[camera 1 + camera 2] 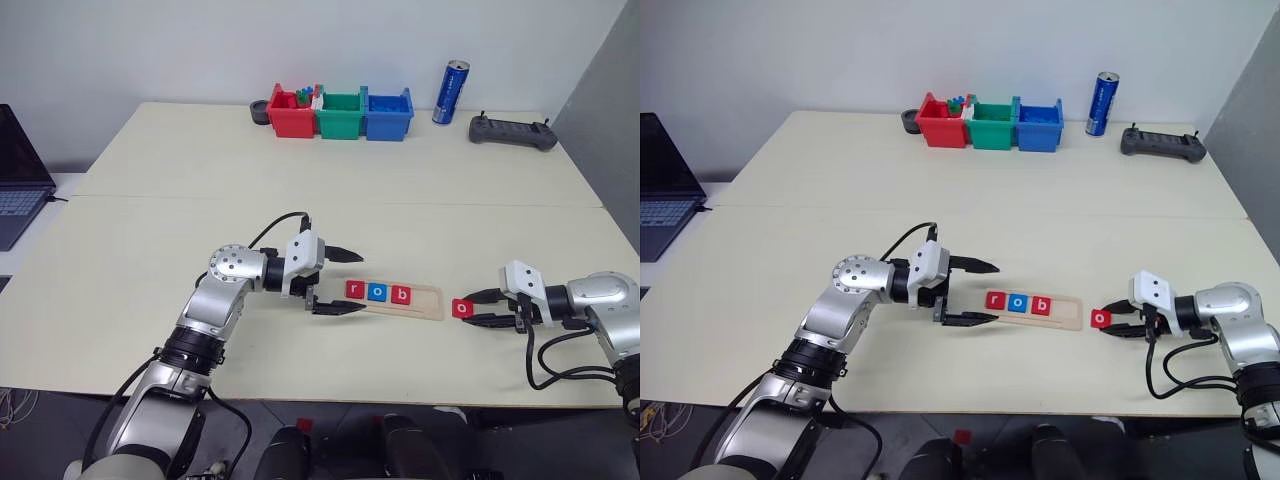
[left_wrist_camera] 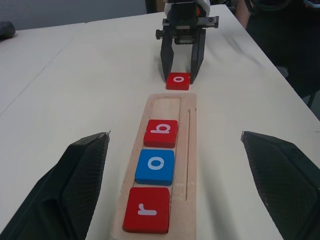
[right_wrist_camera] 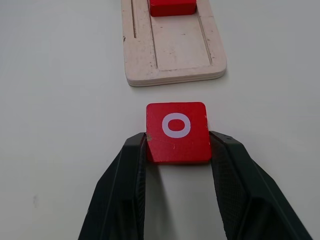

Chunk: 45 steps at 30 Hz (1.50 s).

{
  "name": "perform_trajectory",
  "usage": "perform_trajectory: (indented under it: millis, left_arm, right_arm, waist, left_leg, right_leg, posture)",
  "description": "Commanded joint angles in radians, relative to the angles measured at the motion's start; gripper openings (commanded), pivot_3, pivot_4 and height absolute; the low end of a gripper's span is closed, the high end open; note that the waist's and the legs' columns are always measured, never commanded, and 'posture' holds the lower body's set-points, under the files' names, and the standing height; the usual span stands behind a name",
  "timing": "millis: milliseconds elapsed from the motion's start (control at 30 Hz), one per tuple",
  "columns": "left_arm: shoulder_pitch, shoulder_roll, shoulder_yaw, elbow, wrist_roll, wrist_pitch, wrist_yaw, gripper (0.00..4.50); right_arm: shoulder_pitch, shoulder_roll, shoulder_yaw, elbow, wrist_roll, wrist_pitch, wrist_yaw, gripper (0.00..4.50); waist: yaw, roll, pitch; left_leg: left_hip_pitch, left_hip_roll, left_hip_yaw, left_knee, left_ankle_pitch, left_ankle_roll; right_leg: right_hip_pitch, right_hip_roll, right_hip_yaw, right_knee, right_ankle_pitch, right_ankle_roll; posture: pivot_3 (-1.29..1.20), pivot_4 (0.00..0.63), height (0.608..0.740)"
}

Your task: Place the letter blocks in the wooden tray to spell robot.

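The wooden tray lies near the table's front edge and holds a red r block, a blue o block and a red b block; its right end is bare. Just right of the tray, a red o block lies flat on the table. My right gripper is shut on it, one finger pressing each side. My left gripper stands open at the tray's left end, with its fingers on either side of the tray and touching nothing.
At the table's far edge stand a red bin with small coloured pieces, a green bin and a blue bin. A blue can and a black controller are to their right. A laptop sits at the left.
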Motion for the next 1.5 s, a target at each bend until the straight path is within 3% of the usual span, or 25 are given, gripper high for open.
perform_trajectory:
  millis: [33, 267, 733, 1500]
  left_arm:
    - [-0.017, -0.004, 0.01, -0.007, -0.01, -0.007, 0.0, 4.5]
    - [-0.015, -0.004, 0.009, -0.005, -0.009, -0.012, -0.002, 4.5]
    - [0.02, 0.018, 0.013, -0.058, -0.015, 0.007, 0.0, 4.5]
    - [0.003, 0.008, 0.011, -0.049, -0.014, 0.015, 0.004, 4.5]
  right_arm:
    - [-0.004, -0.017, -0.03, -0.045, 0.012, 0.036, -0.012, 1.45]
    - [-0.078, 0.034, -0.028, -0.142, 0.047, 0.151, -0.056, 1.45]
    - [-0.086, 0.126, 0.054, -0.194, 0.001, 0.175, -0.085, 1.45]
    - [-0.077, 0.1, 0.05, -0.181, 0.006, 0.185, -0.085, 1.45]
  waist:
    - [0.0, 0.0, 0.0]
    - [-0.002, 0.0, 0.0]
    - [0.001, 0.0, 0.0]
    - [0.001, 0.0, 0.0]
  left_leg:
    - [0.0, 0.0, 0.0, 0.0, 0.0, 0.0]
    - [0.0, 0.0, 0.0, 0.0, 0.0, 0.0]
    - [-0.001, 0.0, -0.001, 0.0, 0.0, 0.0]
    - [-0.001, 0.0, -0.001, 0.0, 0.0, 0.0]
  right_leg:
    - [0.0, 0.0, 0.0, 0.0, 0.0, 0.0]
    - [0.0, 0.0, 0.0, 0.0, 0.0, 0.0]
    - [-0.001, -0.001, -0.001, 0.0, 0.0, 0.0]
    - [-0.001, 0.0, -0.001, 0.0, 0.0, 0.0]
  posture:
    - [0.0, 0.15, 0.74]
    - [0.0, 0.15, 0.74]
    - [0.0, 0.15, 0.74]
    - [0.0, 0.15, 0.74]
